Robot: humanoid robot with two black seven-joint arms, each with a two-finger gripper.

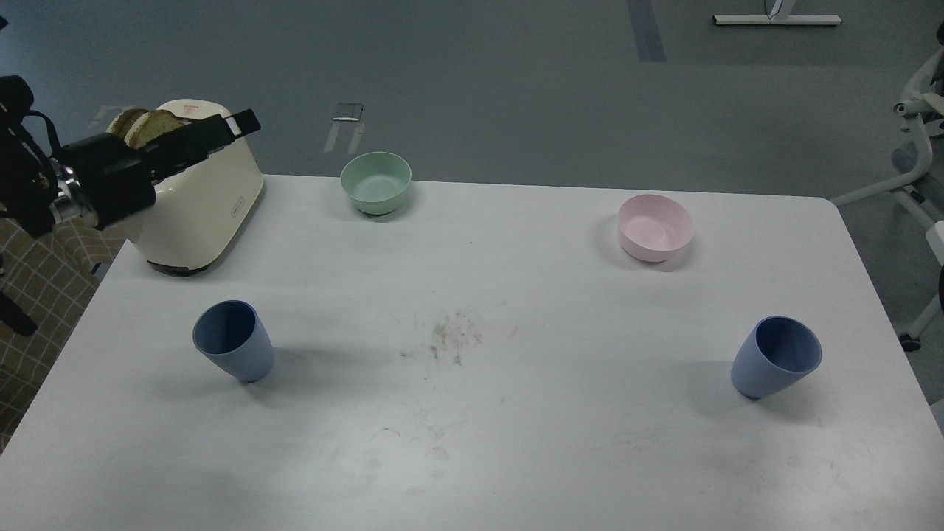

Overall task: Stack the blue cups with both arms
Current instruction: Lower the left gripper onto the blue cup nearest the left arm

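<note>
Jaws on the left gripper (pixel 232 127) are pointing away and to the right as one dark, flat shape, so whether they are apart or together cannot be told; the right gripper is not showing anywhere in the view. Nearest on the white table (pixel 472 457), the two blue cups are standing upright and well apart, one toward each side, with nothing touching either of them. The left cup (pixel 233 341) is sitting on its narrow base with its open mouth facing up and its darker inside showing. The right cup (pixel 776 357) is standing the same way near the right edge of the table. Between them, a patch of dark crumbs or scuff marks (pixel 446 335) is lying on the tabletop. Farther back, a pale pink bowl (pixel 655 228) is resting open side up, beyond the right cup and a little to the left of it. A pale green bowl (pixel 375 182) is sitting at the far edge of the table, left of centre. At the far left corner, a cream toaster (pixel 203 214) is standing with slices of bread (pixel 146 125) poking up from its slots. The left arm (pixel 103 181) is reaching in from the left edge, crossing in front of the toaster's top, well clear of the left cup.
</note>
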